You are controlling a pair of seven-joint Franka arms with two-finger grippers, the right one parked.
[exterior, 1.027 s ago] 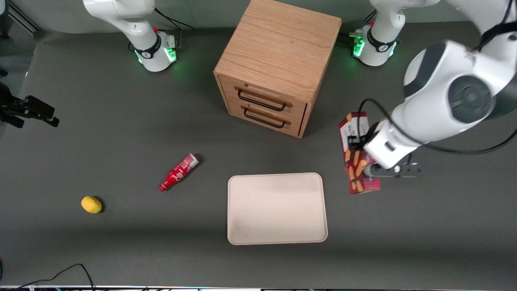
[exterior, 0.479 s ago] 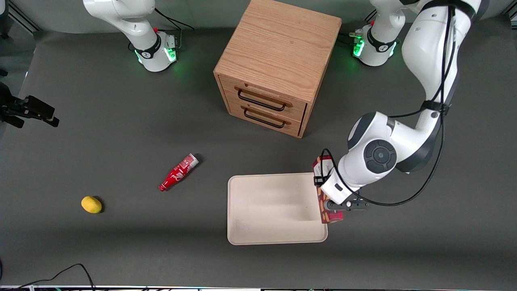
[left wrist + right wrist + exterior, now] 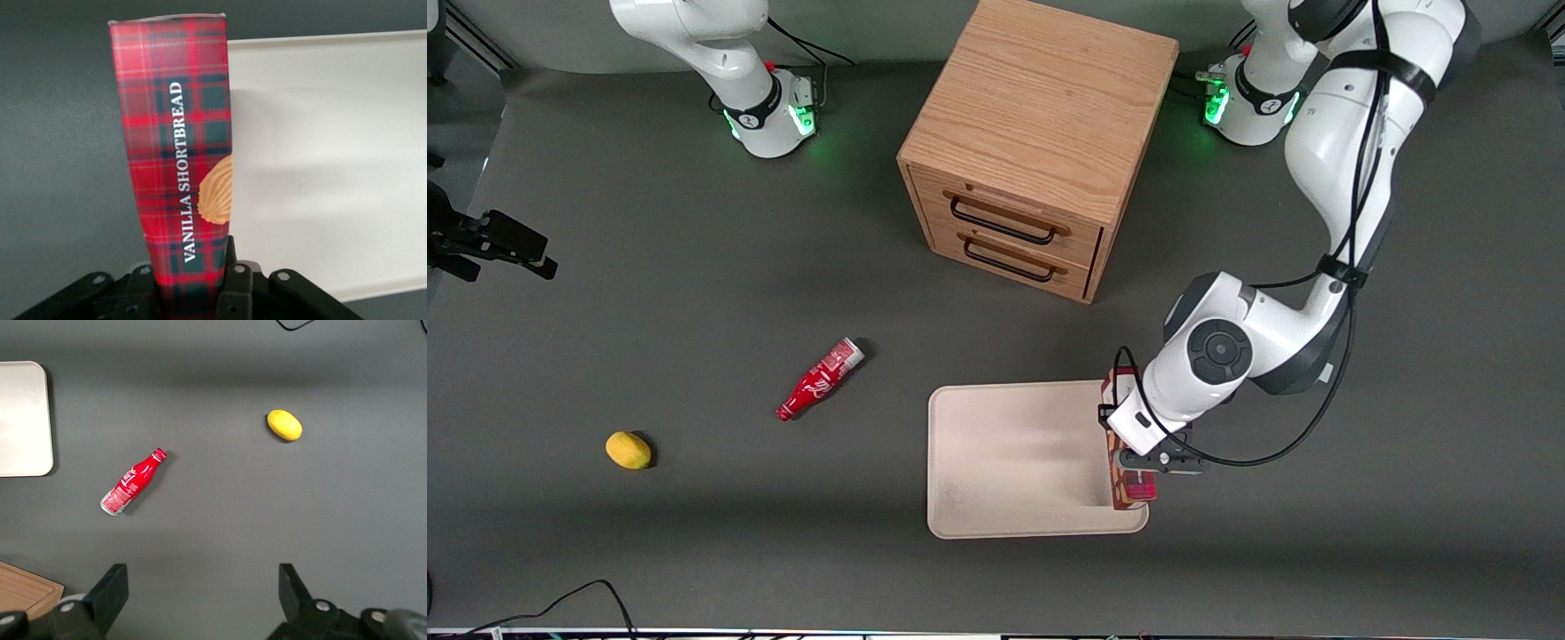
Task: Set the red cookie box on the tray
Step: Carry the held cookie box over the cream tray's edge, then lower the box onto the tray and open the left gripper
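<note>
since the earlier frames the left arm's gripper [image 3: 1136, 468] had carried the red cookie box [image 3: 1123, 480] from the bare table beside the tray [image 3: 1014, 462] to the tray's edge at the working arm's end, and it had dropped lower. the fingers [image 3: 235, 283] were clamped on the plaid carton [image 3: 180, 180], which ran along that edge, over the rim; whether it touched the tray could not be told. the dark grey table [image 3: 694, 533] also carried a wooden drawer cabinet [image 3: 1040, 142] farther from the front camera than the tray, and, toward the parked arm's end, a small red bottle [image 3: 820, 379] lying on its side and a lemon [image 3: 628, 450] well apart from it.
</note>
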